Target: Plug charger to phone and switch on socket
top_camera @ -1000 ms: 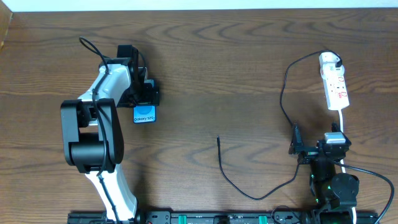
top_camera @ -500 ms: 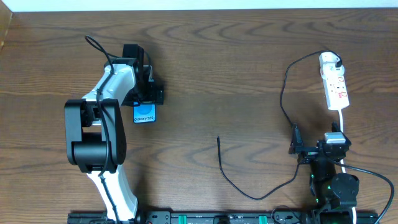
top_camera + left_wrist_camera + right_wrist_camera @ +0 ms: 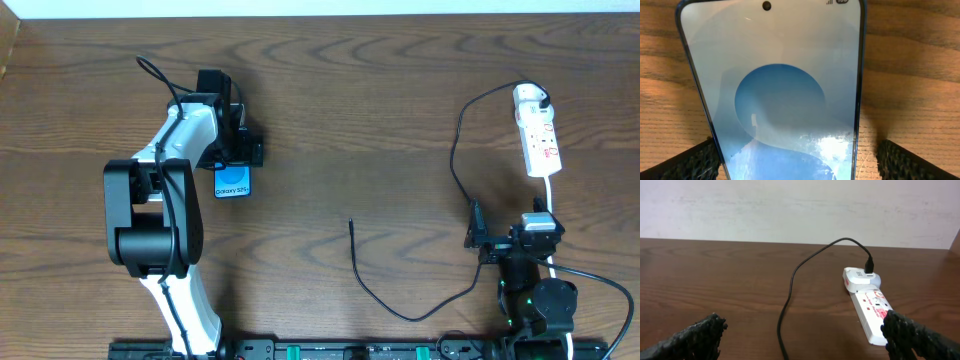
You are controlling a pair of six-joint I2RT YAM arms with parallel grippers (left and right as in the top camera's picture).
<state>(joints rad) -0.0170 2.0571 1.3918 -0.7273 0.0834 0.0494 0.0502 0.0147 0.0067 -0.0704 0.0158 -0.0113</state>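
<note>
Nearest the robot's base and far to the right of the phone [image 3: 232, 183], the right end effector [image 3: 510, 232] sits raised over the wooden counter [image 3: 350, 100]. It is released, its 2 fingers [image 3: 695, 337] spread wide and gripping nothing.

The charger [image 3: 400, 312] lies on the counter to the right of the phone. Its thin black cable sags in a loop closer to the base than the phone is. Its connector tip [image 3: 350, 222] lies free, right of the phone and a little nearer the base, well apart from it and touching neither end effector. From the loop the cable climbs past the right end effector and arcs on outward.

The phone lies flat and screen up, pale blue with a deeper blue blob, the "Galaxy S25+" text at its near end. The left end effector [image 3: 233, 150] hangs directly over the phone's far part, released, with 2 fingers straddling the phone's long edges. In the left wrist view 1 pad [image 3: 695, 160] sits right at the phone's edge, and I cannot tell whether it touches. The other pad [image 3: 905, 160] stands clear, with bare wood between it and the phone.

Farthest out, well to the right of the phone and slightly beyond it, lies the socket [image 3: 540, 140]. Its white cord [image 3: 551, 190] runs back toward the right arm. The charger's white plug [image 3: 533, 97] sits in the socket's far end. The socket's face shows red marks, but the switch position is too small to tell
</note>
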